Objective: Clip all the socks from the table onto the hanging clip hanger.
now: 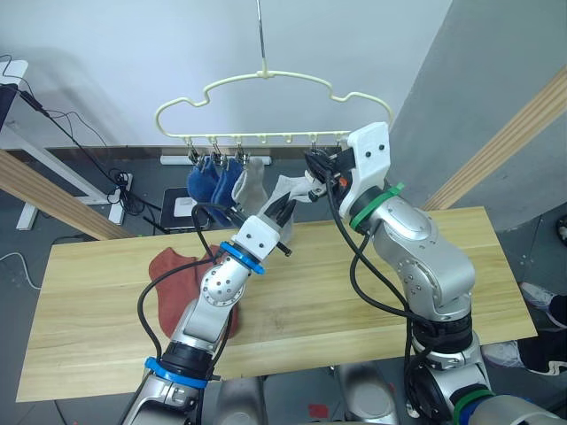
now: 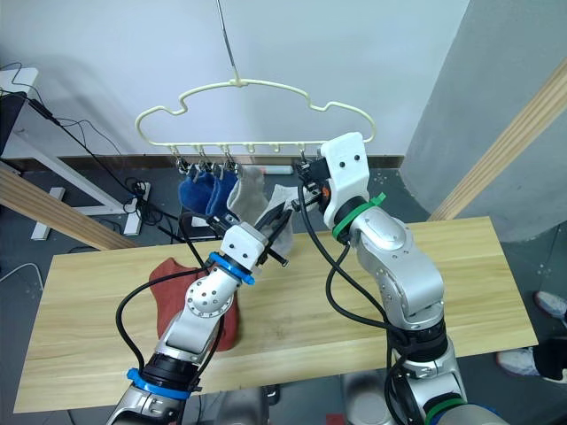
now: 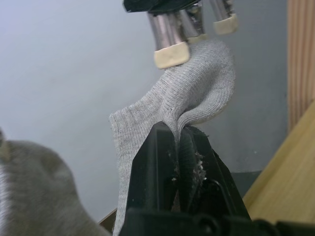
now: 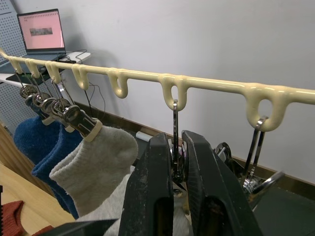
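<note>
Left gripper pinching grey sock beneath clip hanger, long axis rising far-right toward its clips, right gripper squeezing metal clip, rust-red socks on table left.

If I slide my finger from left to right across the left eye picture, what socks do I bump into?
Rust-red socks on the table → blue socks hanging from the clip hanger → clipped grey sock → second grey sock, held by the left gripper.
</note>
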`<state>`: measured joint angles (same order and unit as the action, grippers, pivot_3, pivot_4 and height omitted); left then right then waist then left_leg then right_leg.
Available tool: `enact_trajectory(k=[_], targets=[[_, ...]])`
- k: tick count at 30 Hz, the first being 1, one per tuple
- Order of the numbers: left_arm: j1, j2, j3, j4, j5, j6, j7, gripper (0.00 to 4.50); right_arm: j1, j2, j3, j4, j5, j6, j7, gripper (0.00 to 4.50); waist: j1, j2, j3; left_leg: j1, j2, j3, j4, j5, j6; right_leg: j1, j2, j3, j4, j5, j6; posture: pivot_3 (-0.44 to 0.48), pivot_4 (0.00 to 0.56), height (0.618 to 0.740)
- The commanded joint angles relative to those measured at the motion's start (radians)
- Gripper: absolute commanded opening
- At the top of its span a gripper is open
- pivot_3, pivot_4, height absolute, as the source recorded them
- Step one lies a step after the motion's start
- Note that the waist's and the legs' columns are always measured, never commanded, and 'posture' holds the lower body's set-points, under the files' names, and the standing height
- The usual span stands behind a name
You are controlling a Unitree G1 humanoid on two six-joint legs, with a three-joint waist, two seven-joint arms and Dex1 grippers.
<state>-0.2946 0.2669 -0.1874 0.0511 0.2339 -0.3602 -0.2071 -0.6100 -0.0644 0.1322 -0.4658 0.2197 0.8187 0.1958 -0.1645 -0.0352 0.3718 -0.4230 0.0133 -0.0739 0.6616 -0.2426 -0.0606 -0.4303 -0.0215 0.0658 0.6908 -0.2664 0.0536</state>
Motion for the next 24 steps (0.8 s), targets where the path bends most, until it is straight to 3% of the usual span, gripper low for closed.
enact_trajectory(k=[1, 6, 13, 17, 24], targets=[[-0.010, -0.015, 0.002, -0.020, 0.003, -0.009, 0.011, 0.00, -0.008, 0.005, -0.010, -0.047, 0.018, 0.006, -0.002, 0.05, 0.000, 0.000, 0.000, 0.000, 0.000, 0.000, 0.000, 0.000, 0.000, 0.000, 0.000, 0.000, 0.000, 0.000, 0.000, -0.262, 0.330, 0.740], [-0.017, -0.025, 0.002, -0.021, 0.002, -0.003, 0.012, 0.00, -0.008, 0.014, -0.015, -0.049, 0.029, 0.014, -0.005, 0.05, 0.000, 0.000, 0.000, 0.000, 0.000, 0.000, 0.000, 0.000, 0.000, 0.000, 0.000, 0.000, 0.000, 0.000, 0.000, -0.260, 0.329, 0.740], [-0.020, -0.030, 0.007, -0.016, 0.004, -0.004, 0.011, 0.00, -0.007, 0.011, -0.024, -0.066, 0.047, 0.031, -0.005, 2.49, 0.000, 0.000, 0.000, 0.000, 0.000, 0.000, 0.000, 0.000, 0.000, 0.000, 0.000, 0.000, 0.000, 0.000, 0.000, -0.260, 0.330, 0.740], [-0.012, -0.025, 0.006, -0.015, 0.002, -0.009, 0.005, 0.00, 0.010, -0.027, -0.037, -0.114, 0.075, 0.045, 0.027, 2.49, 0.000, 0.000, 0.000, 0.000, 0.000, 0.000, 0.000, 0.000, 0.000, 0.000, 0.000, 0.000, 0.000, 0.000, 0.000, -0.258, 0.329, 0.740], [0.012, -0.015, 0.001, -0.038, -0.065, 0.015, -0.067, 1.94, 0.081, -0.177, -0.052, -0.229, 0.127, 0.053, 0.128, 2.54, 0.001, 0.000, 0.000, -0.002, 0.000, -0.001, 0.000, 0.000, 0.000, 0.000, 0.000, -0.001, -0.002, 0.000, 0.000, -0.262, 0.330, 0.740]])
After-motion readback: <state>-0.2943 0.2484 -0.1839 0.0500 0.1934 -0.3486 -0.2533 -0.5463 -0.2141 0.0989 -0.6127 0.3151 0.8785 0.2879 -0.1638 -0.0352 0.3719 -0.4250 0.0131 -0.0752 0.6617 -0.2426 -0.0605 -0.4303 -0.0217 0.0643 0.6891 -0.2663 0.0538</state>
